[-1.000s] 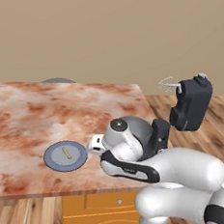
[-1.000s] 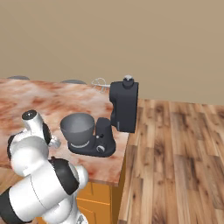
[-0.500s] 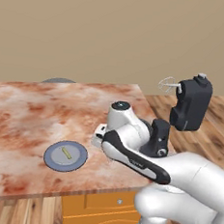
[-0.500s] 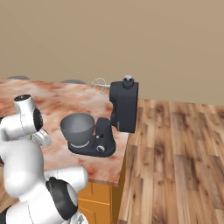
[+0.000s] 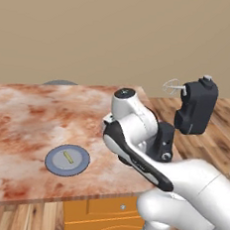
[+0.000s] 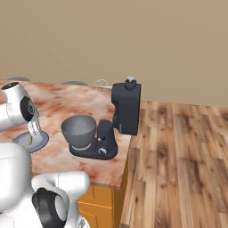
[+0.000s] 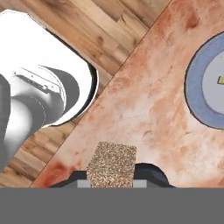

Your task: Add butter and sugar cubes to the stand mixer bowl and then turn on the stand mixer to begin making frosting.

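One tiny beige-tan speckled sugar cube (image 7: 111, 164) sits clenched in the two-finger gripper (image 7: 112, 174), which over the last second has swung up off the marble counter (image 5: 26, 123); that looks like a carry toward the grey rounded mixer bowl (image 6: 79, 132) at the counter's right edge, on the charcoal stand mixer (image 6: 126, 108). The pale-yellow butter stick (image 5: 68, 157) remains on the blue-grey plate (image 5: 52, 164) near the front edge.
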### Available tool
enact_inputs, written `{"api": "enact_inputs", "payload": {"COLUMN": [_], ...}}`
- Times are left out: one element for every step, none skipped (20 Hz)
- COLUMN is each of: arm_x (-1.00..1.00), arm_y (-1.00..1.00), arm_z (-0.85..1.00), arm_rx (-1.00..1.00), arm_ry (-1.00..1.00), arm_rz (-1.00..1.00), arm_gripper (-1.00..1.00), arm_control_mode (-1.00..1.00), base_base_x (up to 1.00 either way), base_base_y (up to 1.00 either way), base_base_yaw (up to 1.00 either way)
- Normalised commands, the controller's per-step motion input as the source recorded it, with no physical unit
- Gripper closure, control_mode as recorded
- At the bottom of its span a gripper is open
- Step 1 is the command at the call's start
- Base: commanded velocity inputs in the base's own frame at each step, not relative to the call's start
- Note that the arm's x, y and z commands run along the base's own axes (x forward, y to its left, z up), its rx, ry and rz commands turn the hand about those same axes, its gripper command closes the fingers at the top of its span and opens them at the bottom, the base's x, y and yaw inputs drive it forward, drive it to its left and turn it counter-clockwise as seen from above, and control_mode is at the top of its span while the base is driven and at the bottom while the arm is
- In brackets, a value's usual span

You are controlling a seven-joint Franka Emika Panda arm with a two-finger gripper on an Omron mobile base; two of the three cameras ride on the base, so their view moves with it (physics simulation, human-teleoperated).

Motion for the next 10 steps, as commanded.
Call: {"api": "enact_inputs", "payload": {"arm_x": [0.00, 0.00, 0.00, 0.00, 0.06, 0.24, 0.49, 0.58, 0.65, 0.76], "arm_y": [-0.40, -0.44, -0.47, -0.55, -0.64, -0.59, -0.58, -0.54, -0.51, -0.38], "arm_z": [0.41, 0.39, 0.29, 0.14, 0.00, 0.00, 0.00, 0.00, 0.00, 0.00], "arm_rx": [-0.01, 0.00, 0.00, 0.00, 0.00, 0.00, 0.00, 0.00, 0.01, 0.00], "arm_ry": [-0.24, -0.22, -0.21, -0.21, -0.17, -0.13, 0.00, 0.00, 0.00, 0.05], "arm_rz": [-0.24, -0.22, -0.19, -0.15, -0.11, -0.05, -0.02, 0.00, 0.00, 0.00], "arm_gripper": [1.00, 1.00, 1.00, 1.00, 1.00, 1.00, 1.00, 1.00, 1.00, 1.00], "arm_control_mode": [-1.00, -1.00, -1.00, -1.00, -1.00, -1.00, -1.00, -1.00, -1.00, -1.00], "base_base_x": [0.00, 0.00, 0.00, 0.00, 0.00, 0.00, 0.00, 0.00, 0.00, 0.00], "base_base_y": [0.00, 0.00, 0.00, 0.00, 0.00, 0.00, 0.00, 0.00, 0.00, 0.00], "base_base_yaw": [0.00, 0.00, 0.00, 0.00, 0.00, 0.00, 0.00, 0.00, 0.00, 0.00]}}
